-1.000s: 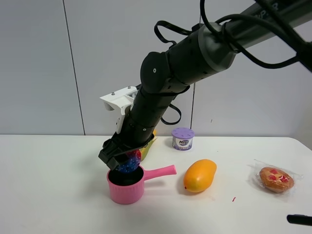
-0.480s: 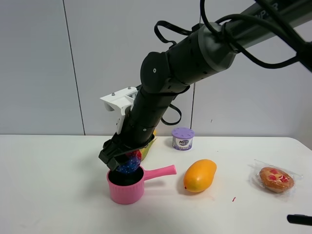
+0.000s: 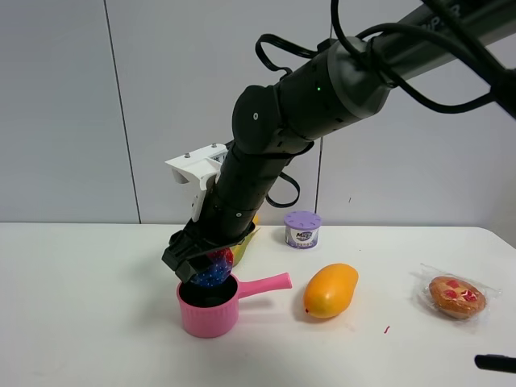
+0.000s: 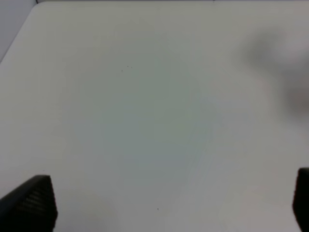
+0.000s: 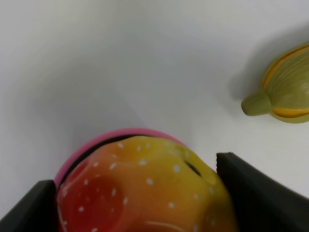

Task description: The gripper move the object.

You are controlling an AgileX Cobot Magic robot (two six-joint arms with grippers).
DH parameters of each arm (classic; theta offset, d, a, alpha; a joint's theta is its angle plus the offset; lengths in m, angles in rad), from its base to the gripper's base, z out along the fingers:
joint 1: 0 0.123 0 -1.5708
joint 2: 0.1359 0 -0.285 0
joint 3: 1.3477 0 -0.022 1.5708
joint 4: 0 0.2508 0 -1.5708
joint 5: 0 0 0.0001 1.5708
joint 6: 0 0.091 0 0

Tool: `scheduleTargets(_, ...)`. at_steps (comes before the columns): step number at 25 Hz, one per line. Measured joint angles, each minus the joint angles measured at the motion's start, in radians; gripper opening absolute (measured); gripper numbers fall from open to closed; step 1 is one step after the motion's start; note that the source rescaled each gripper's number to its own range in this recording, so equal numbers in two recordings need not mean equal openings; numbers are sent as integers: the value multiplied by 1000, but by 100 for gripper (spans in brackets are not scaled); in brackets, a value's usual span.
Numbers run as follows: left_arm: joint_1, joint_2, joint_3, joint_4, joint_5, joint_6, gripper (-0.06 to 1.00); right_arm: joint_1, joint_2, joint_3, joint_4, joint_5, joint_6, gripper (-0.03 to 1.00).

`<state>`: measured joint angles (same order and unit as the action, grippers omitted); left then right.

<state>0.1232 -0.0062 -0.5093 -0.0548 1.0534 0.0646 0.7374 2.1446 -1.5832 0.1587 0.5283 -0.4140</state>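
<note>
The right gripper [image 3: 201,270] has the ball [image 3: 214,268] pinched between its two black fingers [image 5: 256,193]. The jaws are closed on it from both sides, and in the wrist view the ball fills the whole gap. It hangs in the air, not on the table [image 3: 89,306].

Straight beneath the jaws sits the pink pot [image 3: 208,316], and its rim curves out from under the ball. That looks like the reason for this pose: the ball is lined up over the pot's mouth and low, just above the rim, so my read is that a release here would drop it inside instead of letting it bounce off. I cannot tell whether the ball already touches the rim.

The pot's handle [image 3: 268,282] sticks out to one side of the jaws, towards the mango [image 3: 330,290], and is clear of the fingers. The mango lies near the handle's tip. Well beyond it, far from the jaws, is the wrapped pastry [image 3: 456,296]. Behind the jaws a yellow-green fruit [image 5: 285,92] lies on the table, mostly hidden by the arm from the high camera, and a small purple tub [image 3: 302,229] stands further back. Nothing comes between the ball and the pot.

The left gripper [image 4: 164,203] has its jaws spread wide over bare table, holding nothing.
</note>
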Motion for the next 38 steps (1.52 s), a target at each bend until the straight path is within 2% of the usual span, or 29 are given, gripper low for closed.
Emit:
scheduleTargets(2,0,0,0,0,0,0,100,0,0,0,0,0,0,3)
scheduleTargets(4,0,0,0,0,0,0,100,0,0,0,0,0,0,10)
scheduleTargets(5,0,0,0,0,0,0,100,0,0,0,0,0,0,17)
scheduleTargets(9,0,0,0,0,0,0,100,0,0,0,0,-7,0,55)
scheduleTargets(12,0,0,0,0,0,0,100,0,0,0,0,-7,0,66)
scheduleTargets(28,0,0,0,0,0,0,100,0,-11,0,-1,-6,0,68)
scheduleTargets(38,0,0,0,0,0,0,100,0,-239,0,-33,-5,3,68)
